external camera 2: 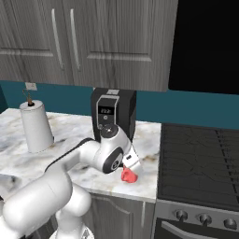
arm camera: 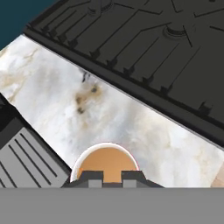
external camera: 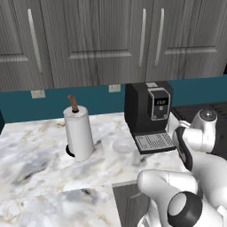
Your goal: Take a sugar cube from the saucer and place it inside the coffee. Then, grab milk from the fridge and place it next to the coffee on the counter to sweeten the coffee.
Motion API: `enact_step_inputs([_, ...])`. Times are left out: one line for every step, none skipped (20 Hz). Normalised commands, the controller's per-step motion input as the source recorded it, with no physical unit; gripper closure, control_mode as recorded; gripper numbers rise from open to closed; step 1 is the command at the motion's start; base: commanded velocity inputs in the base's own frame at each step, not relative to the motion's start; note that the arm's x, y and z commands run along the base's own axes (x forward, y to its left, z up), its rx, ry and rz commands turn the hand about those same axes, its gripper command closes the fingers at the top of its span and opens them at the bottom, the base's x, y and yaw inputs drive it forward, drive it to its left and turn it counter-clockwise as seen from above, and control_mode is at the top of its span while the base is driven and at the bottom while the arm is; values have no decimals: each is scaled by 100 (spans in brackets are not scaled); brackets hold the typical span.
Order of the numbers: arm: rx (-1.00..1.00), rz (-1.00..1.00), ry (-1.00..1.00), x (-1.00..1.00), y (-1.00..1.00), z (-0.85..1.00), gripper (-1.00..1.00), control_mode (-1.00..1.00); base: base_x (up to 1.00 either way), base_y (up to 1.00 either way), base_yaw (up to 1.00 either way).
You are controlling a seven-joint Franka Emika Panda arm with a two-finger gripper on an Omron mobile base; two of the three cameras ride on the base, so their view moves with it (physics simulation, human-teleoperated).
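Directly over coffee point(arm camera: 107, 162), partly open tool point(arm camera: 111, 178), no legible writing

coffee mach. point(external camera: 147, 113), towel roll point(external camera: 79, 133), stove point(external camera 2: 200, 161)

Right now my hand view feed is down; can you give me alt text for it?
The partly open gripper hangs directly over the coffee, its tan surface just beyond the fingertips. The cup stands on the marbled counter, between the coffee machine's grated tray and the black stove.
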Motion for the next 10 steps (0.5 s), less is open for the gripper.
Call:
enact_step_inputs([-1,-1,0,28,0,-10,100,-100,0,0,0])
enact_step_inputs([-1,-1,0,26,0,-9,100,-100,0,0,0])
enact_step_inputs([-1,-1,0,24,0,-9,100,-100,0,0,0])
enact_step_inputs([-1,-1,0,23,0,-9,100,-100,0,0,0])
enact_step_inputs([-1,0,0,21,0,-13,100,-100,0,0,0])
enact_step_inputs([-2,0,0,21,0,-14,100,-100,0,0,0])
enact_step_inputs([-2,0,0,21,0,-14,100,-100,0,0,0])
enact_step_inputs([-3,0,0,21,-1,-14,100,-100,0,0,0])
enact_step_inputs([-3,0,0,21,-2,-18,100,-100,0,0,0])
enact_step_inputs([-4,0,0,19,-4,-21,100,-100,0,0,0])
